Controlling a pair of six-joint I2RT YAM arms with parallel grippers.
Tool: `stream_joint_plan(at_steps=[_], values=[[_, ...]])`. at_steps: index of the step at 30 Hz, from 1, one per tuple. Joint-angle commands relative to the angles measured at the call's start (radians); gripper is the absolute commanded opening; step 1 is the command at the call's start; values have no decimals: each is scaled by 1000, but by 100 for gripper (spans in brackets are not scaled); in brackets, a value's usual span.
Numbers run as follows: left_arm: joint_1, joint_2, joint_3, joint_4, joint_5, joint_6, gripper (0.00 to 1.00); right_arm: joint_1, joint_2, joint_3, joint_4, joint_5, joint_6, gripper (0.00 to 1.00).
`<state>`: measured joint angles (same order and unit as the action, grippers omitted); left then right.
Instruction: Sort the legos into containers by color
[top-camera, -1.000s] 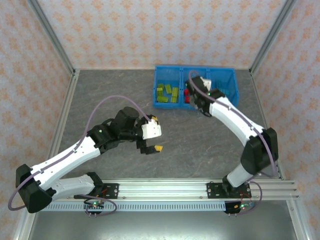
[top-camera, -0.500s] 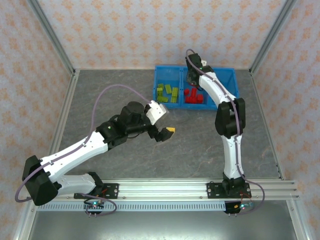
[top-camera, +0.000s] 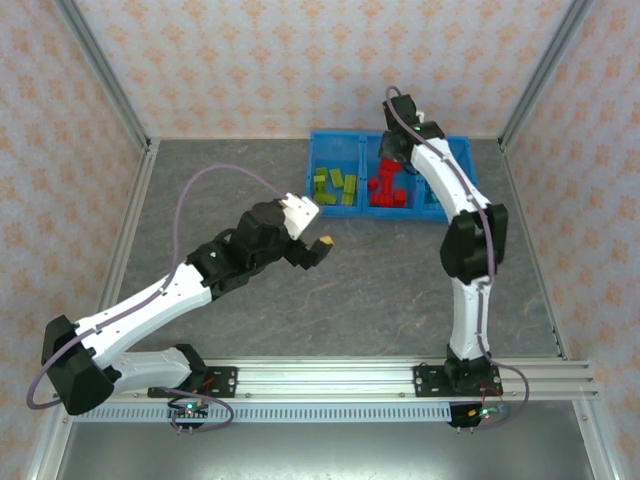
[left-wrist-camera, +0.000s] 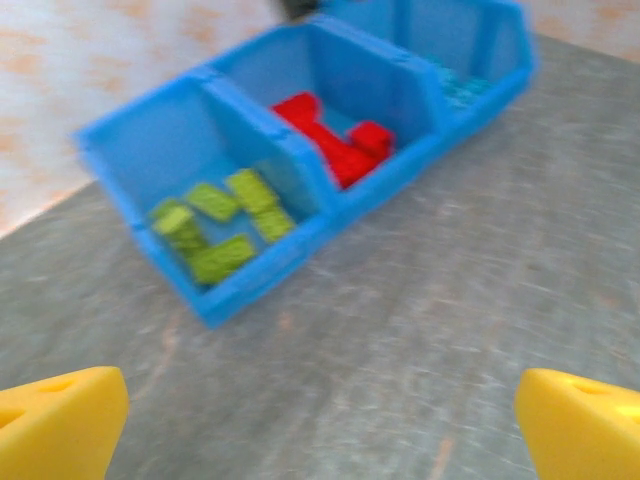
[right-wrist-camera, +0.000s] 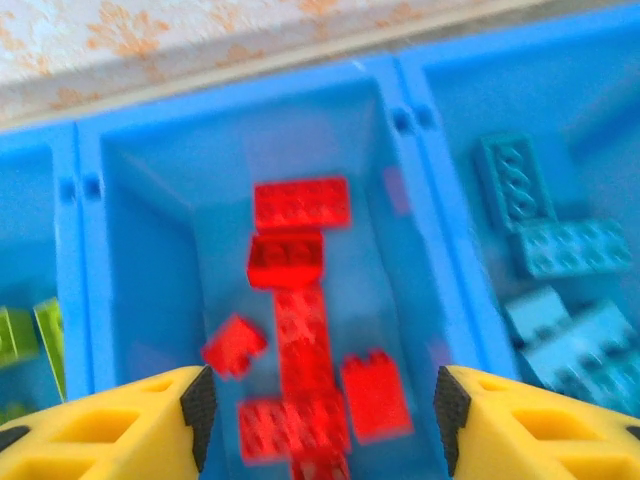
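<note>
Edging nearer bin (left-wrist-camera: 250, 290), left gripper (left-wrist-camera: 320, 420), jaws apart

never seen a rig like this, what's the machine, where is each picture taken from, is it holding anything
These are two white robot arms bolted at the near edge of a grey stone-patterned table. The wide picture comes from a fixed camera above and behind them. The other two come from cameras on the wrists, so the yellow wedges are fingertips. On the table stands a bright blue plastic bin with three compartments, holding small yellow-green studded bricks, red bricks and light blue bricks. The left gripper hangs open above the table, and the right gripper is open over the red ones. Neither holds anything.
</note>
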<state>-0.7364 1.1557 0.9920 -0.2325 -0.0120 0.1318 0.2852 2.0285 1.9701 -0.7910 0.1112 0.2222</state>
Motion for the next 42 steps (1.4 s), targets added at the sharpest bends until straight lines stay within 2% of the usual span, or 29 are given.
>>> stream_joint_plan(at_steps=[1,3,5,9,14,16,20,23,25,26,27,29,30,31,32,33,34,35,36,38,42], values=[[83,-59,-48,18,-260,3,100,-1,-249,-222,99,65,-12,64],[151,-68,-87,22,-343,-6,100,-1,-394,-398,184,113,-26,68],[218,-80,-147,65,-379,-8,100,-1,-520,-584,281,178,-39,74],[349,-103,-271,160,-359,-37,100,-2,-707,-921,522,352,-109,84],[435,-79,-373,271,-396,-24,100,-2,-716,-1191,814,515,-189,91],[472,-70,-419,351,-380,-36,100,-10,-679,-1263,938,529,-200,95],[551,-16,-471,474,-321,-56,100,-37,-568,-1341,1127,508,-209,99],[618,56,-481,562,-209,-73,100,-58,-513,-1362,1237,471,-266,100],[645,103,-488,630,-153,-92,100,-74,-498,-1452,1460,425,-323,100],[651,129,-495,673,-141,-93,100,-94,-503,-1480,1496,398,-302,100],[654,154,-499,718,-137,-92,100,-120,-533,-1501,1487,322,-281,100],[670,203,-497,756,-97,-102,100,-192,-555,-1595,1613,154,-247,99],[672,235,-504,790,-80,-100,100,-224,-510,-1643,1761,101,-238,99],[674,272,-526,849,-61,-93,100,-236,-475,-1647,1809,94,-235,99],[674,327,-554,934,-38,-80,100,-238,-499,-1598,1649,81,-230,99],[685,351,-588,1036,-60,-99,100,-239,-522,-1545,1530,53,-231,99],[701,337,-576,995,-45,-117,100,-239,-494,-1568,1637,49,-246,99],[707,344,-566,975,-29,-116,100,-239,-487,-1584,1657,64,-242,99],[707,344,-570,988,-25,-117,100,-239,-510,-1564,1575,73,-230,99],[707,344,-568,984,-28,-118,100,-236,-497,-1577,1634,80,-238,99],[706,343,-567,980,-29,-118,100,-236,-511,-1566,1589,78,-232,99]])
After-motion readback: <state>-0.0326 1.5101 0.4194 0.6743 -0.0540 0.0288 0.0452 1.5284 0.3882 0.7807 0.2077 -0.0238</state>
